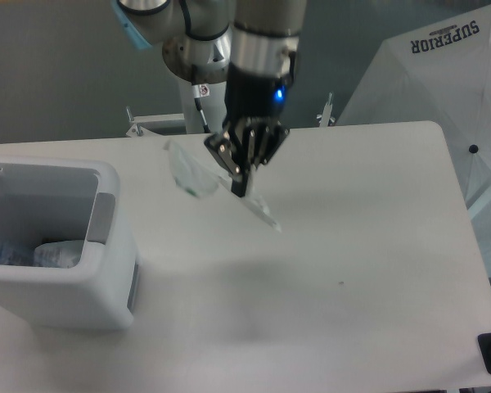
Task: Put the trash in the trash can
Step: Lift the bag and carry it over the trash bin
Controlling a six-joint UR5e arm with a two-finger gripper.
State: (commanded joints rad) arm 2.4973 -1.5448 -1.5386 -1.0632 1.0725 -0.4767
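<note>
**Wrapper off the table, pinched in the gripper**

Nearest the camera, the white table runs bare across the foreground, with a soft shadow lying on it below the arm. Over at the near left sits the trash can, boxy and white with a thick rim and a grey panel on its inner right wall. Look down inside it and there's the crushed clear bottle lying on the bottom, pale and partly hidden by the rim.

Further in, above the middle of the table, hangs the gripper, its fingers drawn together on the plastic wrapper. The wrapper is clear of the surface and spreads out both ways from the pinch: a rounded, see-through lobe fans up and to the camera's left of the fingers, while a thinner tail slants down and to the camera's right, ending well above the tabletop. The grip sits roughly in the middle of the sheet. The held wrapper is well apart from the trash can, off to the bin's right and higher than its rim.

A blue light glows on the black wrist above the fingers. Behind that, the arm's grey base and blue-capped joints rise at the far edge of the table, and at far right a white umbrella printed with "SUPERIOR" leans in.
</note>
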